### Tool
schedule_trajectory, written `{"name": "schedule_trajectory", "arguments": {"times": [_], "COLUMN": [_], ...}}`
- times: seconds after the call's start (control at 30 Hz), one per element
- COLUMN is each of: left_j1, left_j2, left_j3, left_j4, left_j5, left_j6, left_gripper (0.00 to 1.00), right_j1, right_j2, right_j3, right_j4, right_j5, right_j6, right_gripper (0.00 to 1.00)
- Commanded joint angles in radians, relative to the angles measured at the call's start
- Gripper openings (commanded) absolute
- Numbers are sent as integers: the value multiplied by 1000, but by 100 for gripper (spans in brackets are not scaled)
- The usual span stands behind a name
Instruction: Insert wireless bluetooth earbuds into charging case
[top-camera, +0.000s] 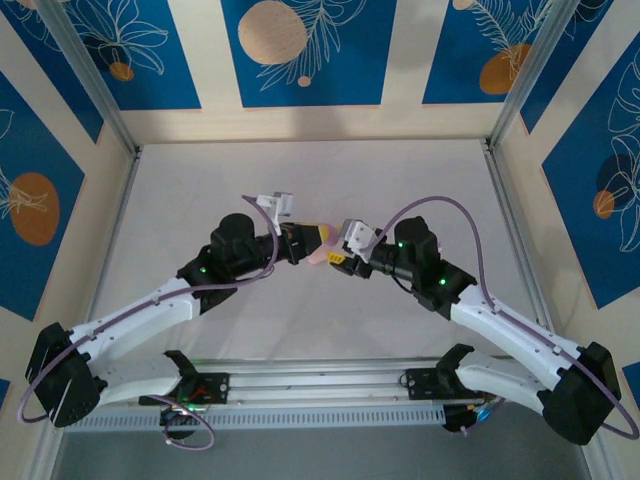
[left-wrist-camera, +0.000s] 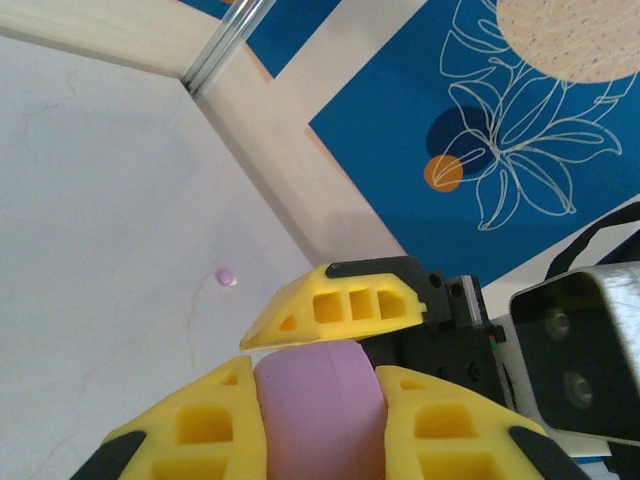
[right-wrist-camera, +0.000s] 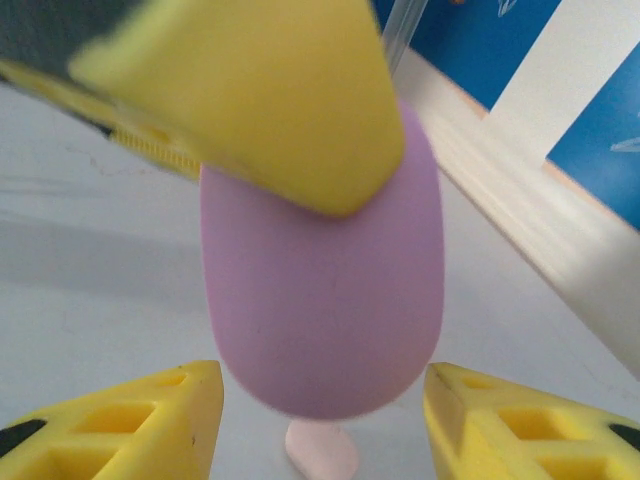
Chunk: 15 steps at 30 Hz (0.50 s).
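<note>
White table (top-camera: 300, 180) walled by blue leaf-patterned panels (top-camera: 300, 50), and both arms have their noses together at centre stage! From above, the left gripper (top-camera: 315, 240) and the right gripper (top-camera: 335, 258) meet tip to tip, with the pink charging case (top-camera: 317, 256) caught between them, up off the surface.

Over to the left wrist camera: its yellow fingers (left-wrist-camera: 200, 430) are pressed against both flanks of the case, a firm pinch. One finger of the right gripper lies across the top end of the case, touching it or just off it.

The right wrist view has the case hanging lengthwise between that gripper's fingers (right-wrist-camera: 130, 420). They're spread wide, with table showing on either side of the case, so no grip there. A left finger, blurred and close to the lens, overlaps the upper part of the case.

And the earbud (left-wrist-camera: 227, 276)? A tiny lilac speck lying alone on the table, well apart from the case. A pale pink blob (right-wrist-camera: 320, 452) sits on the table just past the case's rounded end, too blurred to identify
</note>
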Motion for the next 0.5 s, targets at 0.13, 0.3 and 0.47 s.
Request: {"name": "schedule_trajectory", "arguments": {"times": [0.13, 0.3, 0.47], "left_j1": [-4, -4, -5], "left_j2": [-22, -29, -44], "left_j3": [-12, -12, -19], "left_j4": [79, 84, 79], "left_j5": [16, 21, 8], "left_j6": [-79, -85, -69], "left_gripper": [8, 8, 9], "right_j1": [-19, -31, -58], "right_j2": [-8, -11, -25], "right_j3": [8, 11, 25], "right_j4": [169, 150, 84], "right_j5": [-77, -93, -146], "right_j6": [23, 30, 41], "right_gripper": [54, 41, 32]}}
